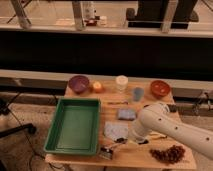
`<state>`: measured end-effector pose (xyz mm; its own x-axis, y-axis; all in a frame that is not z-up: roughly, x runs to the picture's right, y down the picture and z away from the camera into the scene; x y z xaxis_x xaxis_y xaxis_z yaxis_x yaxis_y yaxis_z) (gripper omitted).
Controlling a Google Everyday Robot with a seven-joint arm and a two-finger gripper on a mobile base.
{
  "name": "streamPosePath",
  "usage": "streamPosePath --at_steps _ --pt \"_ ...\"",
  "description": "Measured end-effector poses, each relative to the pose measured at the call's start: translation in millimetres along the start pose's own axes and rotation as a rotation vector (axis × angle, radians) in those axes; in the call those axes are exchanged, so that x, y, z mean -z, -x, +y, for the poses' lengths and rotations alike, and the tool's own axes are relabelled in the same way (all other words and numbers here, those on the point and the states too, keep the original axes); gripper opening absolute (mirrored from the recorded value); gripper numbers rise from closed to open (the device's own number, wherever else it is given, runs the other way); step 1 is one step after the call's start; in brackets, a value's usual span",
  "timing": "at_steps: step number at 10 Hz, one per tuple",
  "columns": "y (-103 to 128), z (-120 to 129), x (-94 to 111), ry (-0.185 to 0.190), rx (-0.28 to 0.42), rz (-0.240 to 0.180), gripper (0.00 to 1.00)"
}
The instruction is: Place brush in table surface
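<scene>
My gripper is low over the light tan table surface, just right of the grey cloth's front corner. My white arm reaches to it from the right. A short pale cream piece with a dark end lies on the table just behind the forearm; it looks like the brush, partly hidden by the arm. A small dark thing shows by the green tray's near corner; I cannot tell what it is.
A green plastic tray fills the table's left half. Along the back stand a purple bowl, an orange object, a white cup, a grey-blue cup and a brown bowl. Mid-table lie a thin dark utensil, a blue sponge and a grey cloth. Grapes lie front right.
</scene>
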<state>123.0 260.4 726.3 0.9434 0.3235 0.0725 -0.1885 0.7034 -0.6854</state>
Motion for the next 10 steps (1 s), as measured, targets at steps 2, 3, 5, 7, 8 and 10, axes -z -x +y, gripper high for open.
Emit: streamPosePath --at_steps 2,3,5,7,8,10 --pt "-5 -2 -5 0.003 -0.009 0.002 0.0" --pt "-7 -2 -7 0.006 -0.012 0.004 0.0" --pt "-11 -1 -15 0.014 -0.023 0.012 0.0" --pt "-12 0 -21 0.018 -0.026 0.02 0.0" --pt "-13 0 -22 0.016 -0.03 0.02 0.0" --pt "-16 1 -20 -0.002 -0.038 0.035 0.0"
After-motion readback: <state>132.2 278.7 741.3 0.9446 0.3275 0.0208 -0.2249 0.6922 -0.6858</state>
